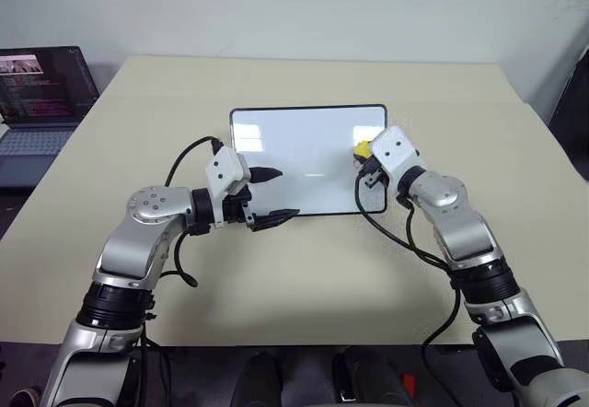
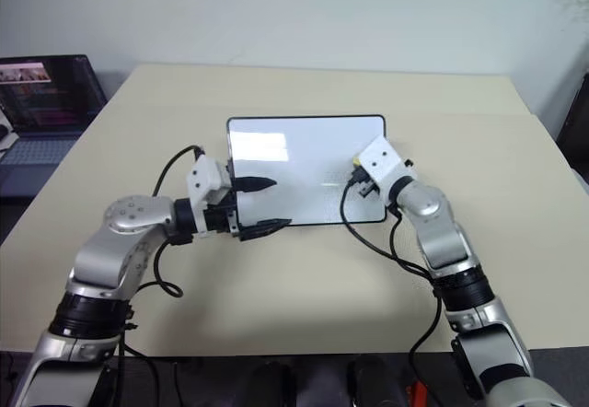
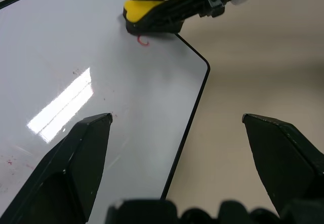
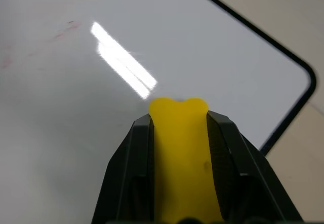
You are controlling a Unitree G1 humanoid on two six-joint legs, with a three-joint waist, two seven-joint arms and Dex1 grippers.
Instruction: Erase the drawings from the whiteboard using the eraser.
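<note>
The whiteboard [image 1: 304,145] lies flat in the middle of the table. My right gripper [image 1: 366,156] is shut on the yellow eraser [image 1: 363,148] and presses it on the board near its right edge. In the left wrist view a small red scribble of the drawings [image 3: 143,41] shows just beside the eraser [image 3: 144,10]. Faint red smears [image 4: 66,29] remain on the white surface. My left gripper [image 1: 287,192] stands open at the board's near edge, one finger over the board and the other over the table, holding nothing.
An open laptop [image 1: 41,103] stands at the table's far left edge. The beige tabletop [image 1: 294,278] runs wide around the board on all sides. Black cables hang from both wrists.
</note>
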